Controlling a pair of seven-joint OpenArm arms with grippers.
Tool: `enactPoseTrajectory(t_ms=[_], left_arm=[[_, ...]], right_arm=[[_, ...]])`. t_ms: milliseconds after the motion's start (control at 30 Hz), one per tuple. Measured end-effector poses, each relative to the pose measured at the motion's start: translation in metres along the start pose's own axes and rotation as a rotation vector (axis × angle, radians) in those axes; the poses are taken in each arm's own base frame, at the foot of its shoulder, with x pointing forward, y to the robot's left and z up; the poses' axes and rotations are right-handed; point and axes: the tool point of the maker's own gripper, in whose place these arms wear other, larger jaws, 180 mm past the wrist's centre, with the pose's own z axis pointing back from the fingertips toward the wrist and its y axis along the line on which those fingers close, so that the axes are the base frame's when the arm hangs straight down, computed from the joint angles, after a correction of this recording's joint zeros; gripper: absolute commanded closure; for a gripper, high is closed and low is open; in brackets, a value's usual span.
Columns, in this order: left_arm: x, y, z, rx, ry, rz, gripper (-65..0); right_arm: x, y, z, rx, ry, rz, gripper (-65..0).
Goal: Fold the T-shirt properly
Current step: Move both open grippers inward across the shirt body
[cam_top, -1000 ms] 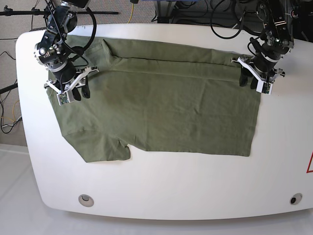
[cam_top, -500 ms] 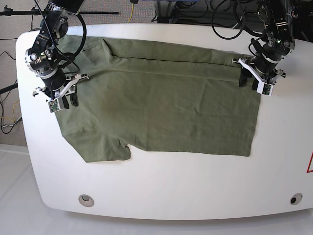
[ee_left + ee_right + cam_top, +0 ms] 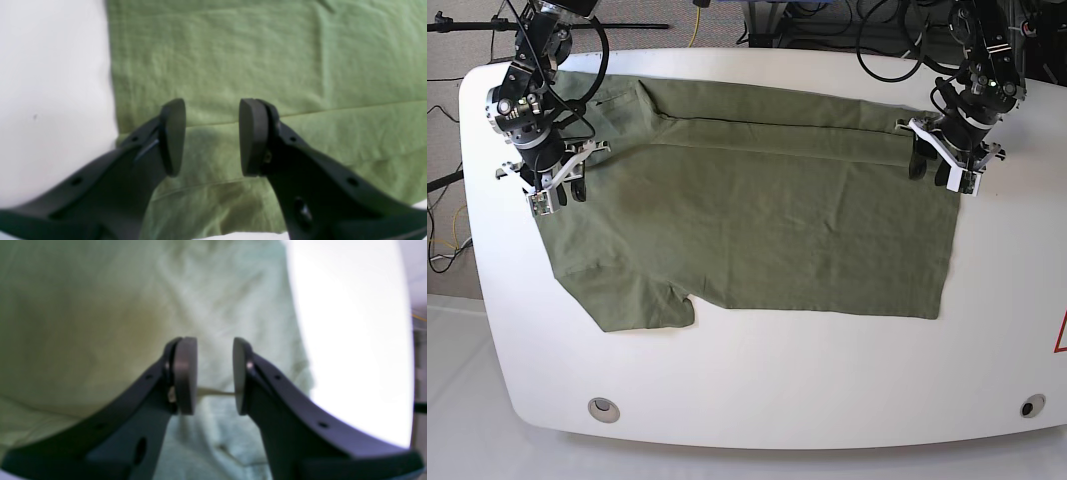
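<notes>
The T-shirt [image 3: 757,200] lies flat on the table [image 3: 757,390], its far long edge already folded inward. The right gripper [image 3: 555,185] has shifted outward to the shirt's sleeve-end edge, fingers released, empty. The left gripper [image 3: 943,165] hovers, released, over the hem-end corner, so both appear staged for the next fold.

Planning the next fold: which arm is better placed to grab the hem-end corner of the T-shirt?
Probably the left gripper. It hovers open above the T-shirt at the hem-end edge, over the folded strip. The right gripper is at the sleeve end, far from there.
</notes>
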Motion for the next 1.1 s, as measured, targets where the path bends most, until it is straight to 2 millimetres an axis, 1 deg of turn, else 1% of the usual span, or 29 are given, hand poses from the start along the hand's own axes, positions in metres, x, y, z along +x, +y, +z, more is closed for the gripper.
enactPoseTrajectory(t_ms=[133,300,367,433,467,500,567,600,633,700,833,933,1000,1100], left_arm=[[0.002,0.001,0.0,0.002,-0.003,-0.002,-24.3],[0.006,0.002,-0.001,0.008,-0.013,0.001,-24.8],[0.008,0.003,-0.001,0.009,-0.019,-0.001,-25.6],[0.012,0.005,-0.002,0.013,-0.026,-0.006,-25.9],[0.015,0.007,-0.003,0.015,-0.03,-0.009,-26.1],[0.018,0.008,-0.003,0.017,-0.035,-0.013,-26.3],[0.025,0.014,-0.004,0.03,-0.045,-0.022,-26.4],[0.029,0.017,-0.005,0.041,-0.054,-0.016,-26.5],[0.033,0.018,-0.005,0.042,-0.068,-0.018,-26.5],[0.037,0.019,-0.005,0.039,-0.081,-0.02,-26.5],[0.031,0.018,-0.004,0.036,-0.072,-0.023,-26.8],[0.018,0.017,-0.002,0.036,-0.034,-0.02,-26.9],[0.013,0.016,-0.001,0.035,-0.019,-0.017,-26.6],[0.014,0.015,-0.001,0.036,-0.021,-0.017,-26.3]], right_arm=[[0.009,-0.003,-0.005,-0.001,-0.047,-0.007,-18.1],[0.008,-0.004,-0.021,0.023,-0.042,-0.028,-18.2],[0.006,-0.005,-0.03,0.033,-0.031,-0.042,-17.9],[0.01,-0.005,-0.044,0.05,-0.043,-0.068,-17.9],[0.01,-0.005,-0.055,0.065,-0.045,-0.088,-17.9],[0.009,-0.005,-0.059,0.07,-0.032,-0.091,-17.9],[0.015,-0.004,-0.068,0.074,-0.027,-0.083,-18.0],[0.023,-0.003,-0.07,0.085,-0.048,-0.085,-18.0],[0.03,-0.002,-0.071,0.091,-0.075,-0.089,-17.9],[0.037,-0.002,-0.071,0.101,-0.1,-0.087,-17.7],[0.038,-0.006,-0.067,0.082,-0.088,-0.082,-17.7],[0.039,-0.014,-0.056,0.052,-0.098,-0.066,-17.6],[0.04,-0.018,-0.05,0.035,-0.107,-0.056,-17.5],[0.047,-0.025,-0.038,-0.007,-0.127,-0.035,-17.4]])
